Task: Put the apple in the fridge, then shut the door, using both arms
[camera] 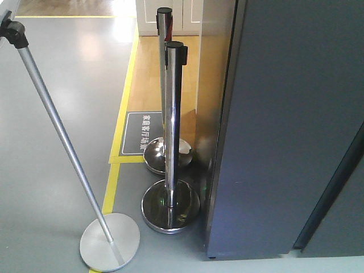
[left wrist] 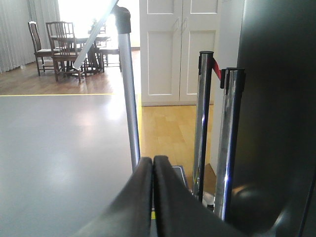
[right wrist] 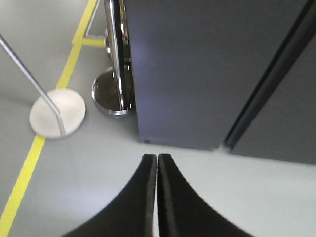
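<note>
The fridge (camera: 284,125) fills the right of the exterior view as a tall dark grey face. None of its white inside shows. A dark slanted seam (camera: 333,187) parts the large panel, which I take for the door, from a second dark panel at the lower right. The apple is out of view. My left gripper (left wrist: 153,159) is shut with nothing between its fingers, high above the floor, with the fridge (left wrist: 276,98) to its right. My right gripper (right wrist: 156,157) is also shut and empty, pointing at the foot of the fridge (right wrist: 197,64).
A silver slanted pole (camera: 57,131) on a round base (camera: 110,242) stands at the left. Two chrome stanchions (camera: 172,131) stand close to the fridge's left edge. Yellow floor tape (camera: 122,131) borders a wooden strip. White double doors (left wrist: 177,49) and dining chairs (left wrist: 64,44) lie farther back.
</note>
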Controlling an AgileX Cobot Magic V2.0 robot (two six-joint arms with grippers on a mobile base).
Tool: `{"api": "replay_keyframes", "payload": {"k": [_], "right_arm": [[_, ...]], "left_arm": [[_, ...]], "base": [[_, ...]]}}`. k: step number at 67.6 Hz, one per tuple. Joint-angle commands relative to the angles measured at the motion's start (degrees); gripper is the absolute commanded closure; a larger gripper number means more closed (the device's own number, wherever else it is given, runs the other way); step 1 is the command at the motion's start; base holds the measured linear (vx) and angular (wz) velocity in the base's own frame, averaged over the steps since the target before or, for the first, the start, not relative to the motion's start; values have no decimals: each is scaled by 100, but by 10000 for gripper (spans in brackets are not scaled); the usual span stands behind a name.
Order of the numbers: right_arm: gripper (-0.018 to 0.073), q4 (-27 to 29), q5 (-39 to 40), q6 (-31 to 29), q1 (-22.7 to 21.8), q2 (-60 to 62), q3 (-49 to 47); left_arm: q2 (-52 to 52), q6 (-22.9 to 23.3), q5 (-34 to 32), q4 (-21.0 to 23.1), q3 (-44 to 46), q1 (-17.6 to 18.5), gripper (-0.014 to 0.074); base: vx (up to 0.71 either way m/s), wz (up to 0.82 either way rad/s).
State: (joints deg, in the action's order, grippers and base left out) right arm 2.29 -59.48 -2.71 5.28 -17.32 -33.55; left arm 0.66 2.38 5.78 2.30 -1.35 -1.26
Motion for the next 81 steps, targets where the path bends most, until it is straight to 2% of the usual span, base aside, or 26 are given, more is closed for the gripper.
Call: {"api": "replay_keyframes", "payload": {"k": [1,15,21,27,45,49,81], "right_arm": [[562,91,1237,-18,-103,86,-41],[562,103,4366,-18,-194,467,1012],[562,98,5322,-18,-205,657,1684],[562,103,5859,-18,-205,876,2244],[562,105,6561,-18,-205,1618,3505],[562,105,6256,-18,-205,1865,3492],[562,121,6283,71,-202,1856,3496]], "left_arm": [[86,51,-475,49,95,-1,603],[86,51,-475,49,95,-1,603],[86,51,-475,49,95,-1,603],[86,51,-475,49,95,-1,603],[86,46,-477,49,95,-1,603],[86,46,-477,49,95,-1,603],[79,46,-470,49,95,-1,603]], "base": [[0,0],[0,0],[0,0],[0,0],[0,0],[0,0],[0,0]]}}
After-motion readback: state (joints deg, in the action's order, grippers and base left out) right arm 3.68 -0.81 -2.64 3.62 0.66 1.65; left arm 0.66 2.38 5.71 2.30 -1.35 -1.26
